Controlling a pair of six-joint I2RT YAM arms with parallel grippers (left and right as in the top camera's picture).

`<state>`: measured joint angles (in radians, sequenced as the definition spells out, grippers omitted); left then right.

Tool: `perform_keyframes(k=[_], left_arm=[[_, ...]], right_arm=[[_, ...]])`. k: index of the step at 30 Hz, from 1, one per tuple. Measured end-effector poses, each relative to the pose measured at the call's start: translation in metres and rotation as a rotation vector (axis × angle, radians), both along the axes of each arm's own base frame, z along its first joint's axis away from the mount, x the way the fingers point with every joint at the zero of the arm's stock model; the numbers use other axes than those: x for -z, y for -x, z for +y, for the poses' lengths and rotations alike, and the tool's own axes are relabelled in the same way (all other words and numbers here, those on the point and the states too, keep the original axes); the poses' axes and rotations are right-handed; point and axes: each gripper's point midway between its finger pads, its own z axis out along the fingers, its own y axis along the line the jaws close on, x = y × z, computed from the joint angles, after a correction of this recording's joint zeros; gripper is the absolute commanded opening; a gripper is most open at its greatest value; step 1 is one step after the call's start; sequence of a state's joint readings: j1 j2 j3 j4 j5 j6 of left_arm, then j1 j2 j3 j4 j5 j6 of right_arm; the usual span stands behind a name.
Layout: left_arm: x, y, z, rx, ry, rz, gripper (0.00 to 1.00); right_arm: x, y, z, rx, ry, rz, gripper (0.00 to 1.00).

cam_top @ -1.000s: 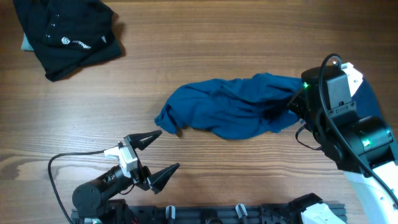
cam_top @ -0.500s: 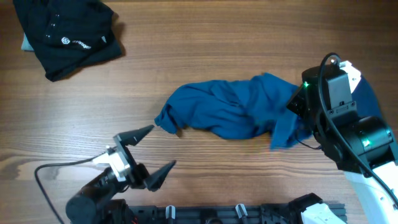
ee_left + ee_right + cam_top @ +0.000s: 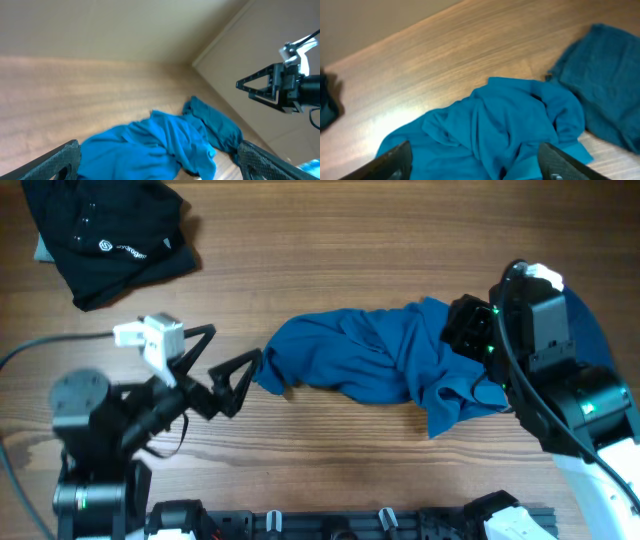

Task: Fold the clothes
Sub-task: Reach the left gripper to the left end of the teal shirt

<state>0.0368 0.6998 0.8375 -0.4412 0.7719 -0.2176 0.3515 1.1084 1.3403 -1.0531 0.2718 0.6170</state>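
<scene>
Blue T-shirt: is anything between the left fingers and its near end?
Nothing visible is. The open left fingers face the blue T-shirt directly, with only bare table around its near end.

Overhead top-down; both wrists raised, angled toward shirt [image 3: 350,360]

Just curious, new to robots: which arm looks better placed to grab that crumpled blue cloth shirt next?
Probably left. Its open left gripper sits beside the loose left end of the crumpled blue cloth shirt; the right gripper, also open, hangs above the bunched right end.
</scene>
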Motion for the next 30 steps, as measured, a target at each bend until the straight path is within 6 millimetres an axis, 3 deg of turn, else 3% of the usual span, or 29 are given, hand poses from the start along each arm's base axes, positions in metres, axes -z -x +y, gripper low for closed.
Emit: perform_keyframes(k=[3,9,12,15,21,25,28,30], left_arm=[[0.027,-0.015,-0.001,0.001,0.031,0.149,1.0],[0.116,-0.047,0.004,-0.058,0.084,0.577,0.99],[0.153,-0.055,0.004,-0.072,0.093,0.727,1.0],[0.176,-0.056,-0.001,-0.067,0.086,0.814,1.0],[0.194,-0.049,-0.024,-0.048,0.01,0.869,1.0],[0.202,-0.047,-0.029,-0.106,-0.033,0.896,1.0],[0.208,-0.049,-0.025,-0.172,-0.053,0.913,1.0],[0.214,-0.053,-0.019,-0.224,-0.064,0.924,1.0]], right_arm=[[0.012,-0.009,0.007,-0.046,0.031,0.041,0.89],[0.056,-0.034,0.011,-0.057,0.058,0.179,0.91],[0.073,-0.05,0.009,-0.07,0.046,0.217,0.91],[0.088,-0.063,0.008,-0.113,0.037,0.247,0.9],[0.133,-0.078,0.002,-0.182,0.014,0.37,0.82],[0.168,-0.076,0.007,-0.25,0.002,0.486,0.79],[0.192,-0.07,0.01,-0.279,-0.006,0.571,0.64],[0.205,-0.066,0.011,-0.291,-0.009,0.617,0.48]])
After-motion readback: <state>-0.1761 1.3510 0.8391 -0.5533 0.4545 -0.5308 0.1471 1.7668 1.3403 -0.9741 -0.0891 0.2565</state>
